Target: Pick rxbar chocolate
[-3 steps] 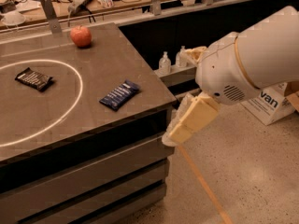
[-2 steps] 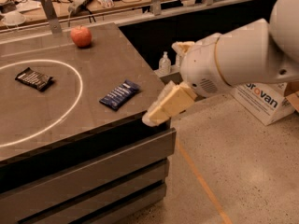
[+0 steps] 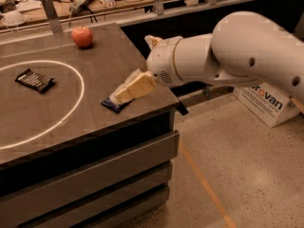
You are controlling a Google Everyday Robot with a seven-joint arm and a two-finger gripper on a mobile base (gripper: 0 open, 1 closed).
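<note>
Desk (image 3: pixel 118 61) carries it all. Robot arm (image 3: pixel 247 51) has swung in from off the desk's right edge w/in the last sec and now reaches over its front-right corner. End effector (image 3: pixel 121 96) sits over the dark blue bar (image 3: pixel 110 106); it's open. Rxbar chocolate (image 3: pixel 34 80) lies untouched at left inside the white circle (image 3: pixel 83 87), well apart, so approach prob needs to carry on leftward

Table (image 3: pixel 124 61) bears apple (image 3: pixel 82 36), rxbar chocolate (image 3: pixel 34 80), seemingly blue bar (image 3: pixel 110 106) beneath gripper (image 3: pixel 121 95).
</note>
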